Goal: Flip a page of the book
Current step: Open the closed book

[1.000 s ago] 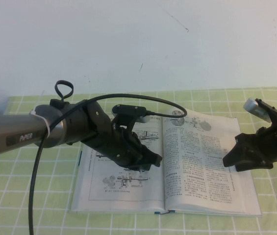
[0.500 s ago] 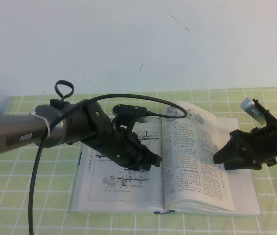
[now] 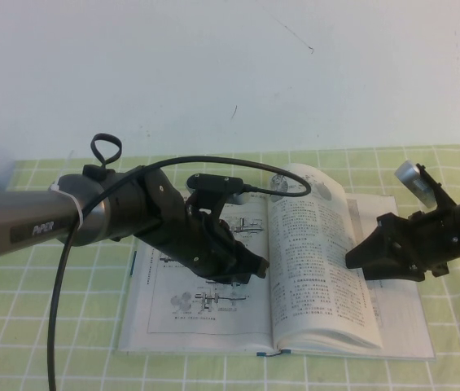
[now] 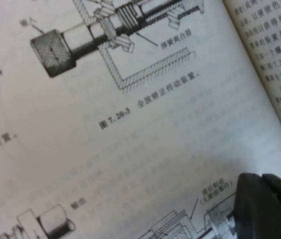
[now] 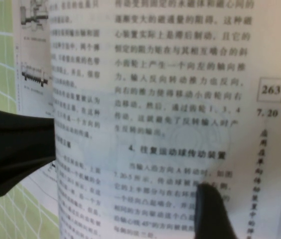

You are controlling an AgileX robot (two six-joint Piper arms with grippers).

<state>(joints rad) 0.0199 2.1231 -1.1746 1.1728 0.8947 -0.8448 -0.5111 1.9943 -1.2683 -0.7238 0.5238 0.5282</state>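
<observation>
Open book on green checked cloth, left gripper pressed low on its left leaf, jaw state unclear, arm marked "PiPER", right gripper at the book's right, open jaws pushing lifted page, numbered 263.

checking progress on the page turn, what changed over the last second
The right claw slid left toward the spine, and the page it pushes has bowed up off the book. The left claw stayed pressed on the left-hand side; the book did not shift.

The left gripper rests on the book, diagrams showing.
</observation>
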